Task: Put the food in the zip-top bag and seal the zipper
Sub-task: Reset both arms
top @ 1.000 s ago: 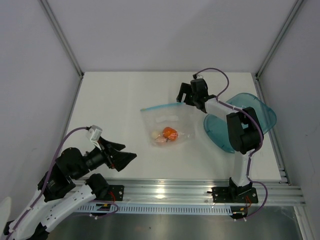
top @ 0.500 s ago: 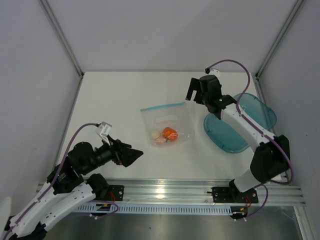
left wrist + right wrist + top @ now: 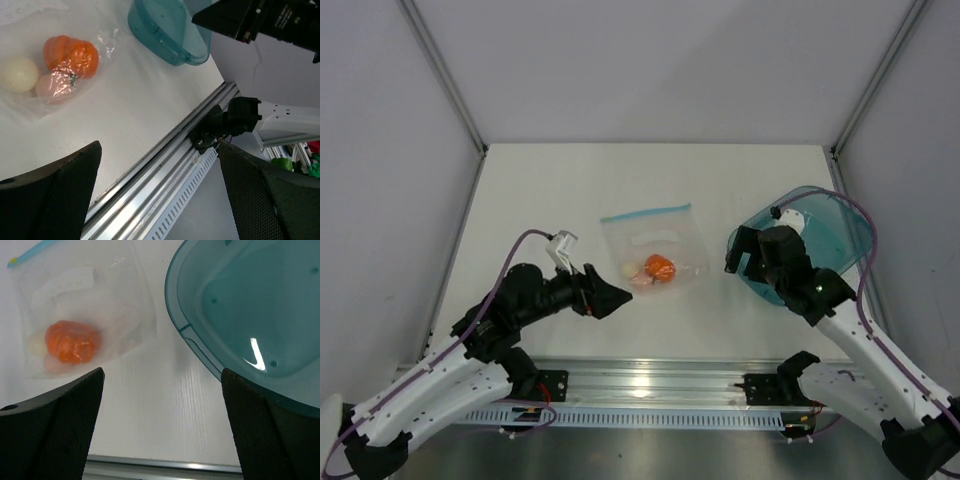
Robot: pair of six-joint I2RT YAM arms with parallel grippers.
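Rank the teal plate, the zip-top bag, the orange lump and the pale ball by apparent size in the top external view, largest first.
1. teal plate, largest even with the right arm covering part of it
2. zip-top bag
3. orange lump
4. pale ball

From above and behind we see the whole table (image 3: 540,200); both wrist views look down closely, sharing the zip-top bag (image 3: 117,302) and plate (image 3: 240,305).

left end effector (image 3: 608,298) jaws apart, empty | right end effector (image 3: 742,252) jaws apart, empty
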